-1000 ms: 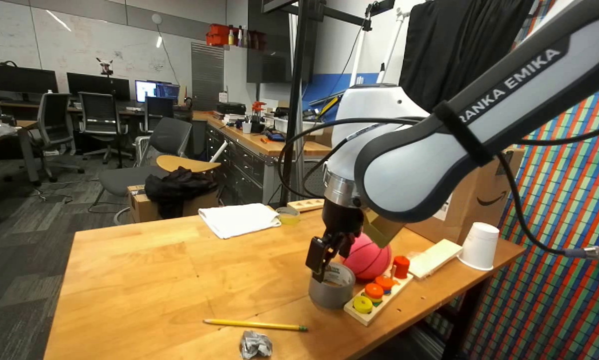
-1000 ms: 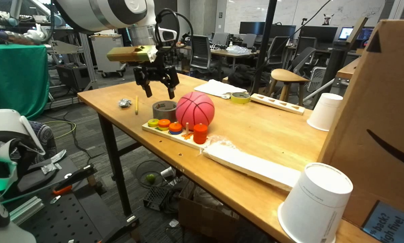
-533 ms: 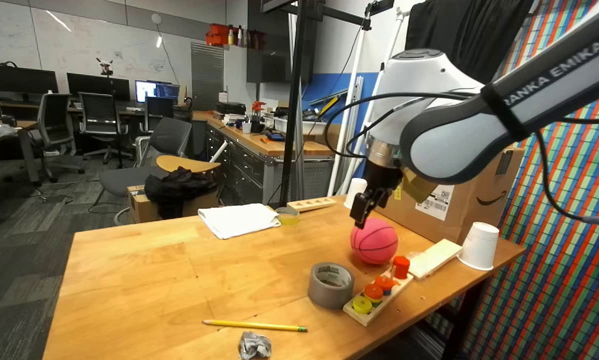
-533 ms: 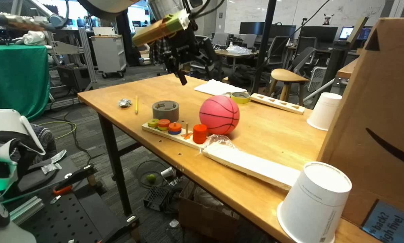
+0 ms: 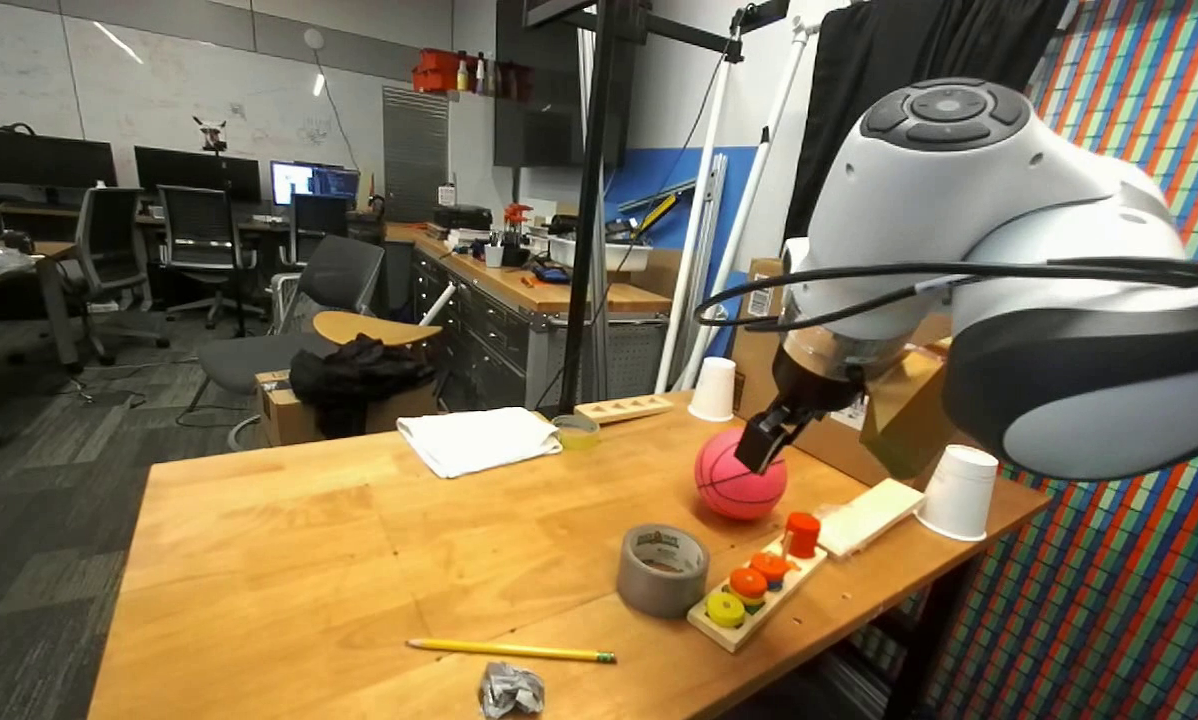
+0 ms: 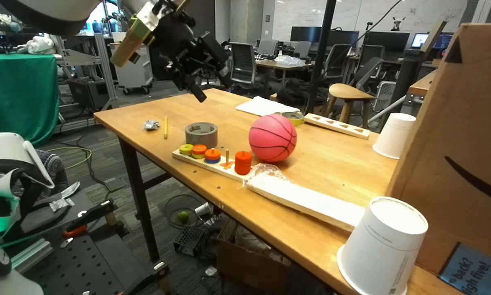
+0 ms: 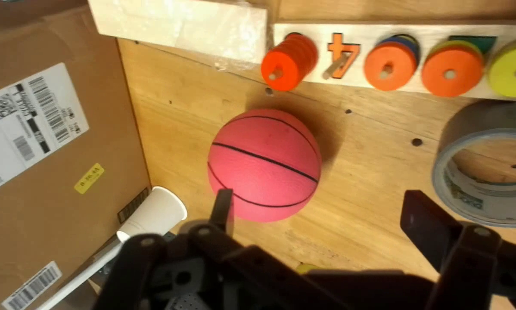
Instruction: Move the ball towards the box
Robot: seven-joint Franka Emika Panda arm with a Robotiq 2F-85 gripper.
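The pink ball (image 5: 741, 476) with black lines rests on the wooden table; it also shows in another exterior view (image 6: 272, 137) and in the wrist view (image 7: 264, 165). My gripper (image 5: 760, 455) is open, empty and tilted above the table. In an exterior view the gripper (image 6: 213, 91) hangs in the air, apart from the ball. In the wrist view one finger of the gripper (image 7: 319, 200) overlaps the ball's lower edge; the other is to its right. The cardboard box (image 6: 454, 143) stands at the table's end, with a gap from the ball; it also shows in the wrist view (image 7: 98, 137).
A peg board with coloured discs (image 6: 212, 155) and a grey tape roll (image 5: 662, 570) stand near the ball. A wrapped white wooden block (image 6: 307, 200) and white cups (image 6: 383, 246) lie towards the box. A pencil (image 5: 509, 650), foil (image 5: 511, 690), white cloth (image 5: 479, 440) and yellow tape (image 5: 576, 432) are farther off.
The ball has moved away from the grey tape roll, towards the box, shifting only slightly in the last half second. My gripper has risen from beside the tape roll and tilted.
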